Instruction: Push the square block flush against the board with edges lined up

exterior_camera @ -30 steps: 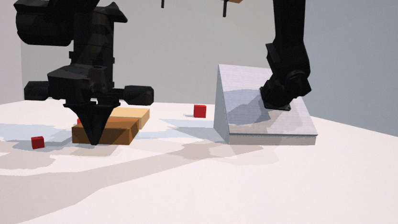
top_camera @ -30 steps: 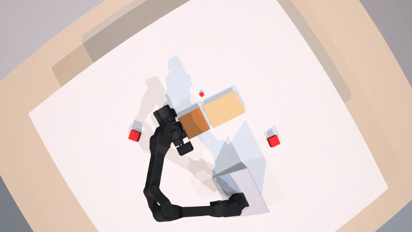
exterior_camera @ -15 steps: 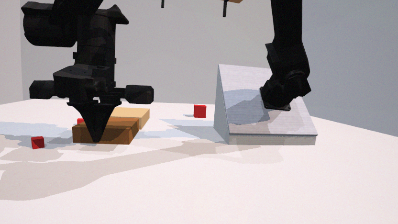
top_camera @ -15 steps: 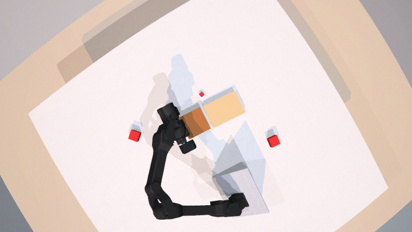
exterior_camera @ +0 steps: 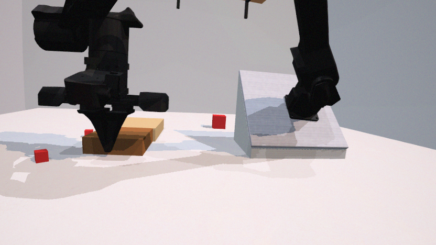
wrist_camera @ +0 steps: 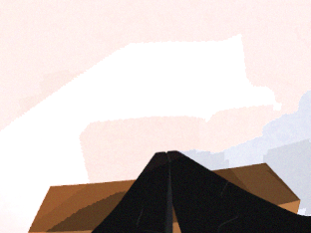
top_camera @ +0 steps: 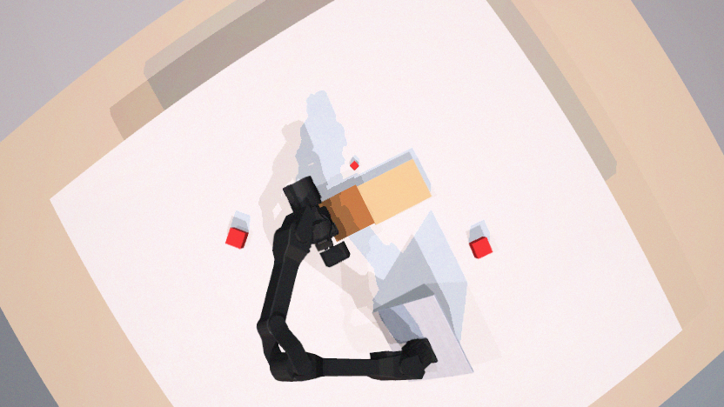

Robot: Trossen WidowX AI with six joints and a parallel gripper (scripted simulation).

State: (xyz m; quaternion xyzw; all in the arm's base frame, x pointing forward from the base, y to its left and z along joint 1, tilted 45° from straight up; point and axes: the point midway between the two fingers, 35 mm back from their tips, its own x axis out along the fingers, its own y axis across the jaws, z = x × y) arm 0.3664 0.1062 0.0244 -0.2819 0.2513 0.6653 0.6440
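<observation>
White table (top_camera: 506, 126) fills your view, with a grey wedge (exterior_camera: 292, 136) holding the arm's foot. Your board (top_camera: 399, 190) seems to touch the block (top_camera: 349, 212), half hidden under the closed, empty gripper (exterior_camera: 106, 149) at its outer side.

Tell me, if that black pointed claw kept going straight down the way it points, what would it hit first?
Most likely the white tabletop. The shut gripper points straight down at the dark brown block, its tip already almost at table level.

Top view looks straight down from far above the gripper (top_camera: 324, 212); exterior sits low, close, side-on; wrist peers down past the fingertips. All share the gripper's tip.
</observation>
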